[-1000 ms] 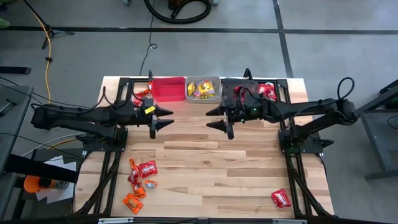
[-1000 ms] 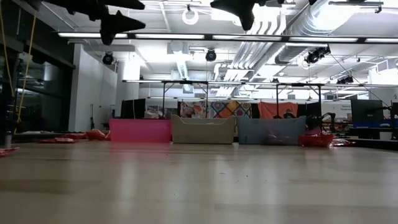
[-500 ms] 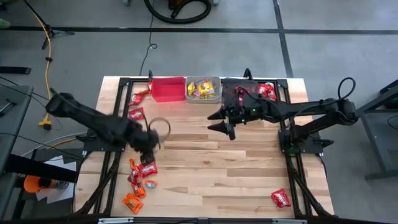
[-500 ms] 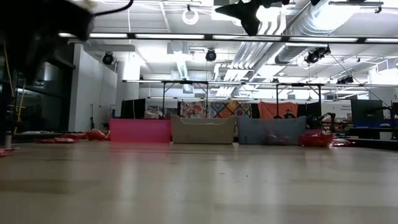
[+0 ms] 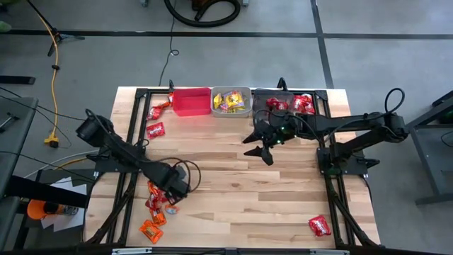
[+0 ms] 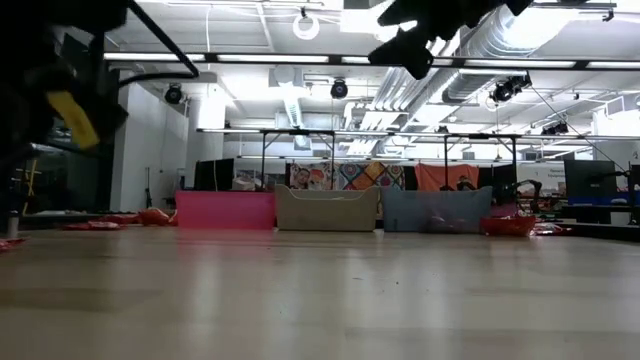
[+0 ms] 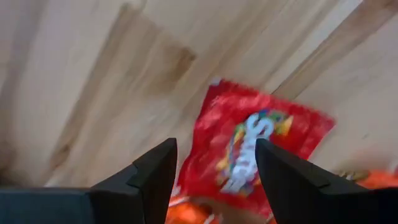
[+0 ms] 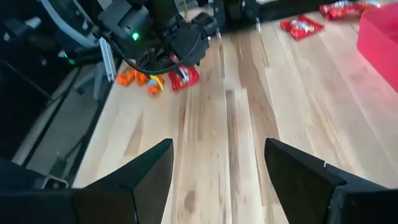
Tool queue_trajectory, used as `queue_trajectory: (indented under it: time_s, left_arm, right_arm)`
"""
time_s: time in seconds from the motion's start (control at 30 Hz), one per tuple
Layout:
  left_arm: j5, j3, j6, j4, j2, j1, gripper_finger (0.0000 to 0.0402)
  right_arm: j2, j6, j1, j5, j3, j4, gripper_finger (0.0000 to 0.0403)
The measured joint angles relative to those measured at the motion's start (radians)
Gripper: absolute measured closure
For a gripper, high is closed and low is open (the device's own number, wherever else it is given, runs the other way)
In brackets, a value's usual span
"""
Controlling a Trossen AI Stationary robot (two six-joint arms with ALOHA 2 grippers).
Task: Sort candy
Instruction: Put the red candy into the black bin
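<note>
high view: left pincer [image 5: 174,190] over candy [image 5: 157,205] cluster at tabletop [image 5: 248,184] near-left, right pincer [image 5: 260,147] mid-tabletop near bins | left wrist view: fingers [image 7: 155,174] spread, red packet [image 7: 252,152] between them, not gripped | right wrist view: fingers [image 8: 149,174] spread, nothing held

The candy [image 5: 157,205] is small shiny wrapped packets, scattered in several groups on the wooden table. A cluster of red and orange packets lies flat near the front left edge; in the left wrist view one red packet [image 7: 252,149] with a colourful printed logo lies flat on the wood, overlapping orange ones. A lone red packet [image 5: 319,226] lies at the front right corner. Two more red packets [image 5: 155,129] lie at the back left, beside the red bin. Yellow packets [image 5: 231,103] fill the middle bin, and red packets [image 5: 303,104] sit in the right-hand bin.
</note>
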Motion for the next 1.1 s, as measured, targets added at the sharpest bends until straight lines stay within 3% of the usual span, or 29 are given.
queue_trajectory:
  time_s: [0.27,0.37,0.5,0.6,0.87,1.1]
  left_arm:
    - [0.006,0.006,0.015,0.126,0.058,0.013,0.0209]
    - [0.001,0.006,0.076,0.133,0.069,0.021,0.0262]
    - [-0.052,0.005,0.155,0.166,0.059,0.042,0.0374]
    - [-0.12,0.002,0.198,0.181,0.031,0.053,0.0389]
    - [-0.363,-0.003,0.436,0.149,-0.231,0.116,0.0401]
    - [-0.495,-0.002,0.802,0.379,-0.536,0.214,0.0401]
  right_arm:
    - [0.0,-0.043,0.0,0.0,0.0,-0.083,0.0155]
    - [0.0,-0.022,0.0,0.003,0.0,-0.082,0.0155]
    - [0.0,0.005,0.0,0.037,0.0,-0.07,0.0155]
    - [0.0,0.032,0.0,0.055,0.0,-0.051,0.0155]
    - [0.0,0.134,0.006,0.061,0.0,0.111,0.0155]
    - [0.0,0.167,0.037,0.061,0.0,0.351,0.0155]
